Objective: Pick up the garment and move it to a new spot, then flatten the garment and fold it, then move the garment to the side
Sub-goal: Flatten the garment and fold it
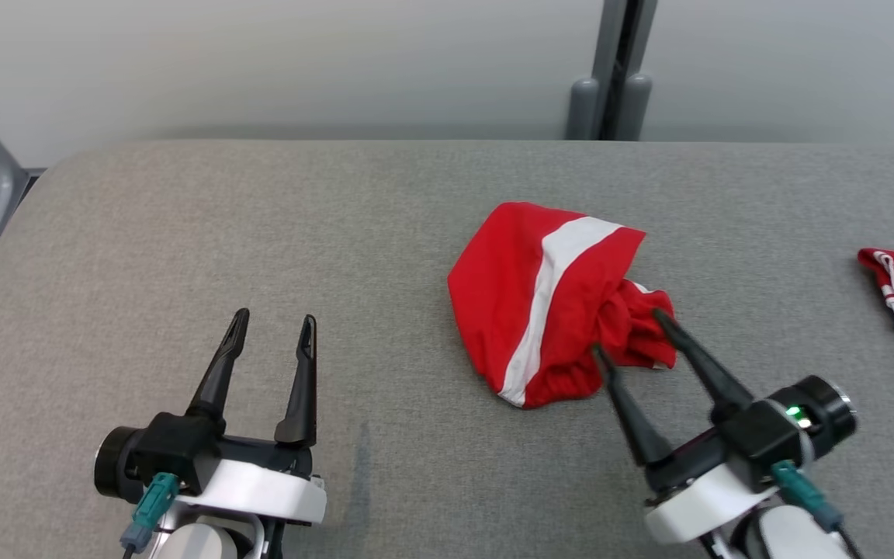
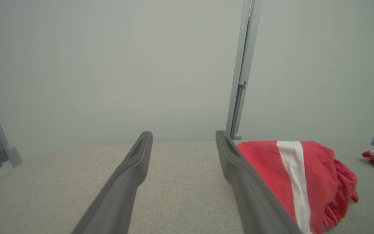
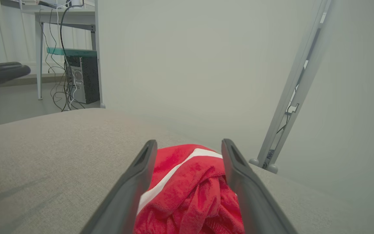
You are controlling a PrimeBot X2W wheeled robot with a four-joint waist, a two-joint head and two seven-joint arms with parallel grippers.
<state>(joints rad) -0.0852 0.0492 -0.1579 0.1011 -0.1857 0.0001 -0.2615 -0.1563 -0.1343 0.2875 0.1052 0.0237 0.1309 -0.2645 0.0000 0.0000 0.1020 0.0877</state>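
garment: crumpled red cloth garment with white stripe (image 1: 548, 303), right of centre on grey fabric table (image 1: 261, 217) | right tool (image 1: 628, 332): spread, well above its bunched near-right edge, nearer | left tool (image 1: 275, 317): spread, well apart leftward

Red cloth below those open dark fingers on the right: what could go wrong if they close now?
The right gripper stands open well above the crumpled end of the garment, so it would close on air and leave the garment lying on the table. Its tips are too high to catch the fabric-covered table.
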